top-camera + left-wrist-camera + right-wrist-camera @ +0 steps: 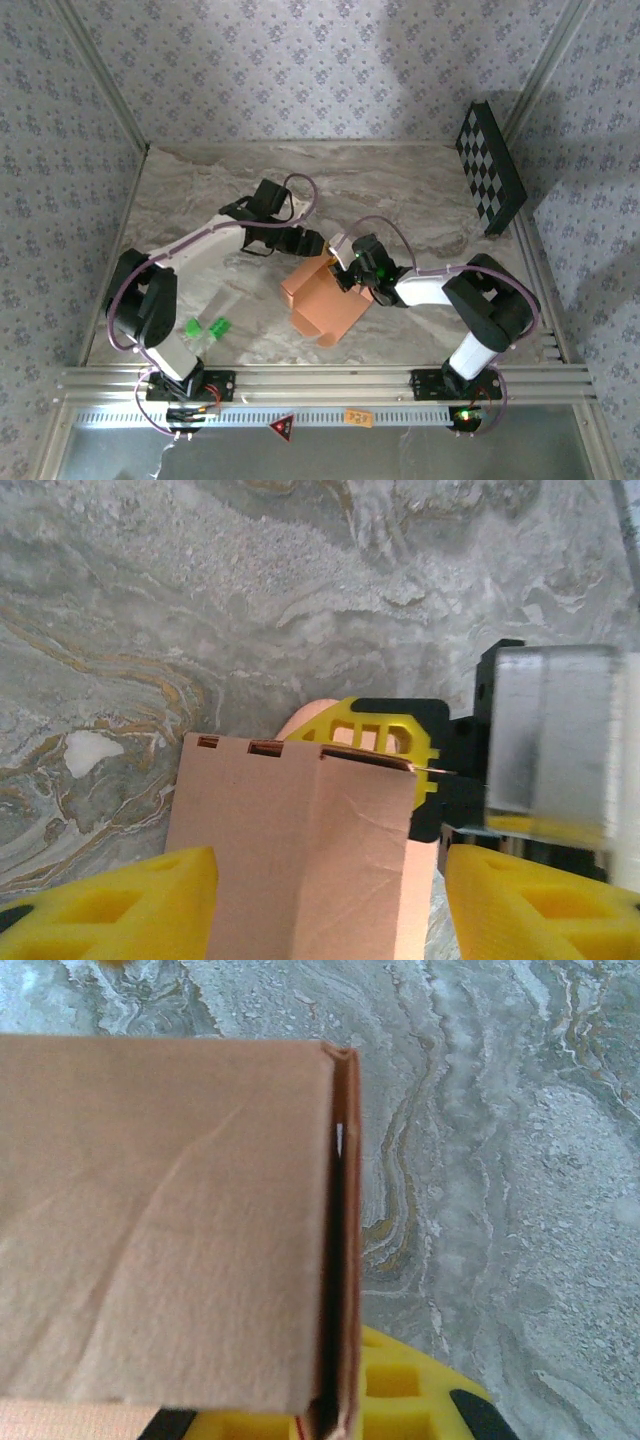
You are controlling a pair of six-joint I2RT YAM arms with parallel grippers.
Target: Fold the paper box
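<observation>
Top view, left to right: two small green pieces (pixel 206 328) lie on the marble table (pixel 190 215) near the left arm's base, well apart from the rest. The left arm reaches out, then bends back toward the table centre. The left gripper (pixel 318 243) sits at the far-left edge of the paper box (pixel 325 300). The box is salmon-orange and partly folded, roughly mid-table between the two grippers, with one flat panel spread toward the near edge. The right gripper (pixel 347 268) comes in from the right and meets the box's far-right corner, just beside the left gripper. A checkerboard panel (pixel 490 168) leans at the right wall near the far corner, well apart.

Left wrist view: the left jaws stand open, with the yellow fingers (pixel 120 905) on either side of the box. The left finger overlaps the box edge, but I can't tell whether it touches. The right finger stands clear, with a gap beside the box. The box panel is creased, with small slots along its top edge. Past that edge, the right gripper's yellow finger is against the top-right corner.

Right wrist view: a creased box panel lies on the left. Its folded edge runs down into the right jaws, which are closed and pinch that thin wall. A yellow finger (pixel 410 1400) sits just right of the edge.
</observation>
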